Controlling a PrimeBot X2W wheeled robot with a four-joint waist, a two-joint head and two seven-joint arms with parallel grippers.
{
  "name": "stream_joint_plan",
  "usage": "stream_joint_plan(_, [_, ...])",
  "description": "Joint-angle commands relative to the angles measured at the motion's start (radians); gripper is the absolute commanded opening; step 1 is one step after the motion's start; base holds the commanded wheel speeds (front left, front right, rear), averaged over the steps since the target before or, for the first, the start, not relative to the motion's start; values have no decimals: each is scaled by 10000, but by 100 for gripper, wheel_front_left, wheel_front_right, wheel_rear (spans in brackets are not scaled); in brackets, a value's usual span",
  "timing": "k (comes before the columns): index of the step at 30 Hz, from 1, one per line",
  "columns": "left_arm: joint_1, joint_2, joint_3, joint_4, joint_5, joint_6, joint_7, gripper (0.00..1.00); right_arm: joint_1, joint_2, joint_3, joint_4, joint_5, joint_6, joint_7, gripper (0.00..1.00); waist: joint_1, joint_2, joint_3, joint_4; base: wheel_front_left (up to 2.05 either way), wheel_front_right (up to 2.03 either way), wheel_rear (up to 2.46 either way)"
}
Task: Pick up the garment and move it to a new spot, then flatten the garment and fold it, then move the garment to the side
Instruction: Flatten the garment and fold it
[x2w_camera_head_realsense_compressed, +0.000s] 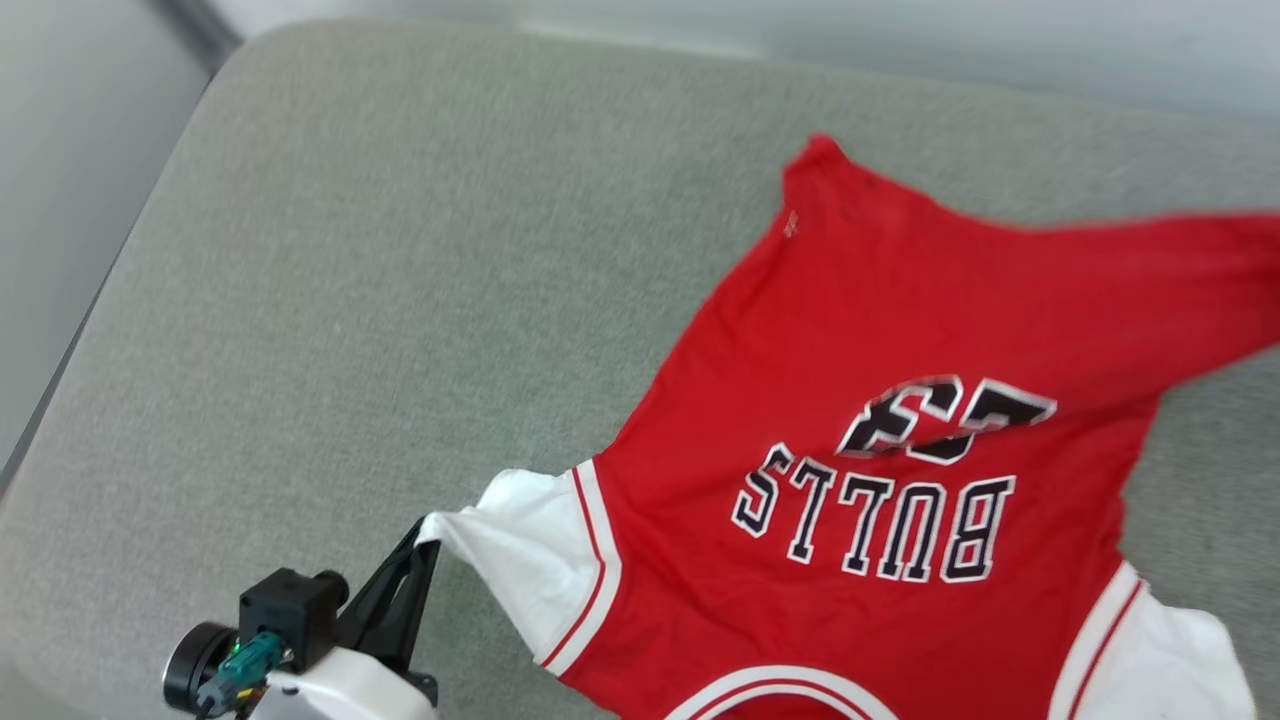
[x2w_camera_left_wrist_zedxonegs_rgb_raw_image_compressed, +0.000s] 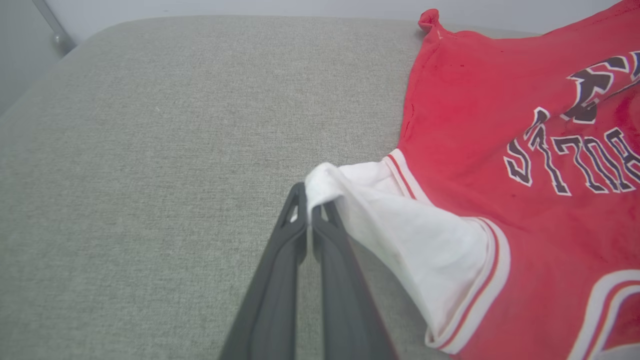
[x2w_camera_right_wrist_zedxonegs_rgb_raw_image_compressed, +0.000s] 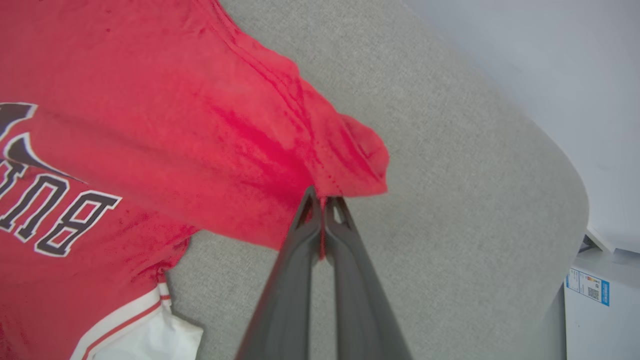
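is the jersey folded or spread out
Spread, not folded: the jersey lies open on the grey cushion, lettering up, wrinkled. The left gripper is shut on its white sleeve, the right gripper on a red corner.

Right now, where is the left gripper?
At the lower left of the head view, the left gripper is shut on the tip of the garment by its white sleeve, over the grey cushion.

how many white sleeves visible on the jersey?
2. One white sleeve at the left of the garment in the head view, pinched by the left gripper; the other sleeve at that view's lower right.
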Motion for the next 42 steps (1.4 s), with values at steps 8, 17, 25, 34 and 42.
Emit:
stream_joint_plan(8, [881, 441, 177, -247, -261, 387, 2, 0, 3605, -1612, -514, -1386, 1138, -4, -695, 0, 1, -1, -1397, -1097, 0, 0, 0])
stream_joint_plan(17, [1126, 614, 219, -425, -294, 461, -21, 0, 8378, -1210, -1691, -1064, 1507, -5, -1825, 0, 1, -1, -1393, -1361, 0, 0, 0])
stream_joint_plan(25, [912, 591, 162, -290, -244, 390, 7, 0, 9947, 131, -2178, -947, 1211, -4, -2459, 0, 1, -1, -1264, -1336, 0, 0, 0])
stream_joint_plan(34, [843, 554, 120, -261, -217, 403, 47, 0, 8825, -189, -3938, -2253, 510, -4, -2861, 100, 1, -1, -1361, -1317, 0, 0, 0])
stream_joint_plan(42, [446, 386, 72, -284, -34, 274, 19, 0, 6260, -663, -3930, -3640, -181, -4, -2201, 100, 1, -1, -841, -948, 0, 0, 0])
